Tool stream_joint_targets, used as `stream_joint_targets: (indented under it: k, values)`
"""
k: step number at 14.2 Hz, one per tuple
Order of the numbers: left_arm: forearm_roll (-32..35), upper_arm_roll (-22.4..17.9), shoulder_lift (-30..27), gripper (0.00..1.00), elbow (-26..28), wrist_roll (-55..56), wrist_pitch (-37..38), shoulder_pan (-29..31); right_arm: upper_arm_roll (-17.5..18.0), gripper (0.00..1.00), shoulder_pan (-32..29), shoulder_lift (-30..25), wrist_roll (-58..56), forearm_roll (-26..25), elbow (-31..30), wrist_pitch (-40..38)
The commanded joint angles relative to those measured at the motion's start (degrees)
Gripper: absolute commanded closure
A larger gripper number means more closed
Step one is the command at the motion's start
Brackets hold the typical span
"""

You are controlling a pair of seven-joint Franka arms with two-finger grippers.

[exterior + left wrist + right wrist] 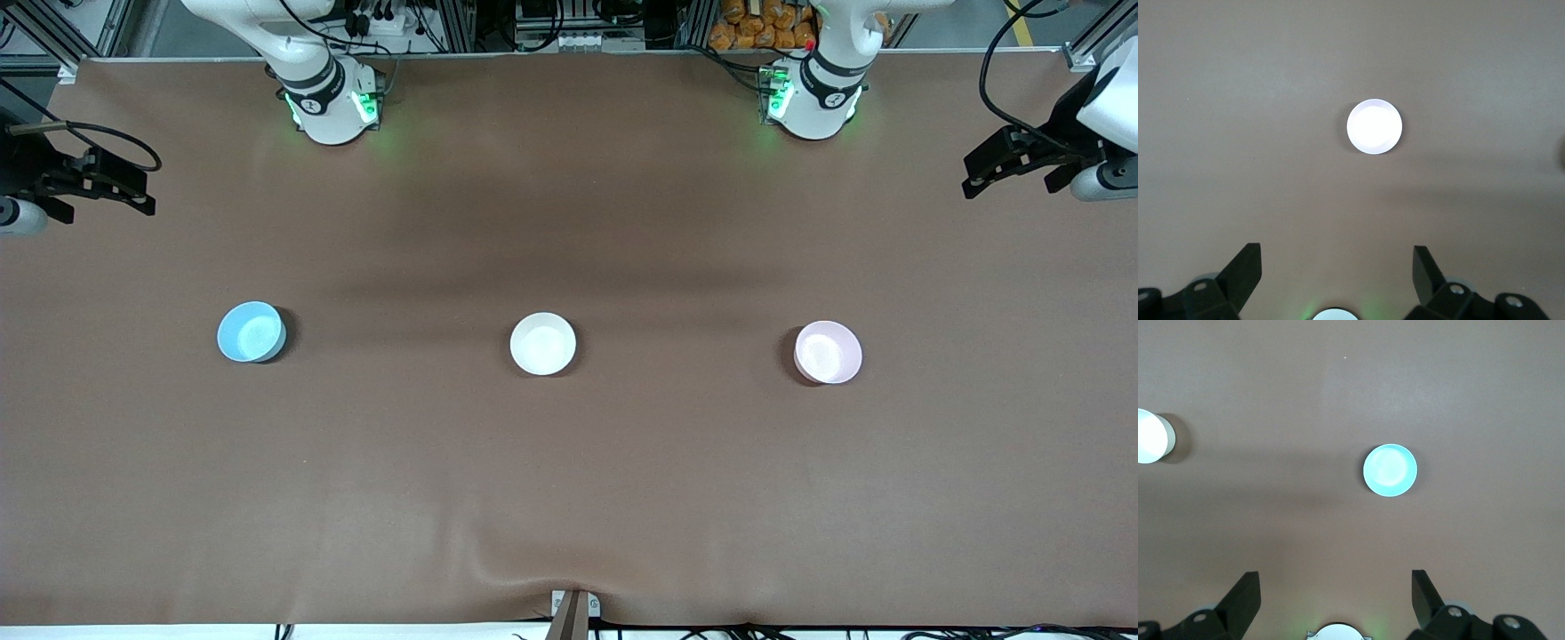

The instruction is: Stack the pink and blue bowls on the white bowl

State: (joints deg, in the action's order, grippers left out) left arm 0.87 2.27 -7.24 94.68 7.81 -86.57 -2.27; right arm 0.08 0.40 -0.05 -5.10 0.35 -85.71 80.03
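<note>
Three equal bowls stand apart in a row on the brown table. The white bowl point(543, 343) is in the middle. The blue bowl point(252, 332) lies toward the right arm's end and the pink bowl point(828, 352) toward the left arm's end. My right gripper point(133, 188) hangs open and empty high over its end of the table. Its wrist view shows the blue bowl point(1390, 470) and part of the white bowl point(1151, 437) below my right gripper point(1335, 577). My left gripper point(978, 176) is open and empty over its own end, and the pink bowl point(1374, 127) lies below my left gripper point(1337, 252).
Both arm bases point(331, 107) point(813, 102) stand with green lights at the table's edge farthest from the front camera. A small metal bracket point(573, 609) sits at the nearest edge, where the brown cover point(533, 498) puckers.
</note>
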Motion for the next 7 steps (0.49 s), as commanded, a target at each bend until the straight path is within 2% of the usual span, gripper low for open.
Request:
stream_joint_targets:
  k: [1, 7]
  values:
    - [-1.4, -0.2, 0.6, 0.00, -1.7, -1.3, 0.3, -0.1, 0.3, 0.00, -0.4, 0.7, -0.5, -0.4, 1.4, -0.9]
    - [-1.6, -0.6, 0.7, 0.00, -1.8, -2.1, 0.3, 0.4, 0.3, 0.00, -0.4, 0.7, -0.5, -0.4, 1.4, -0.9]
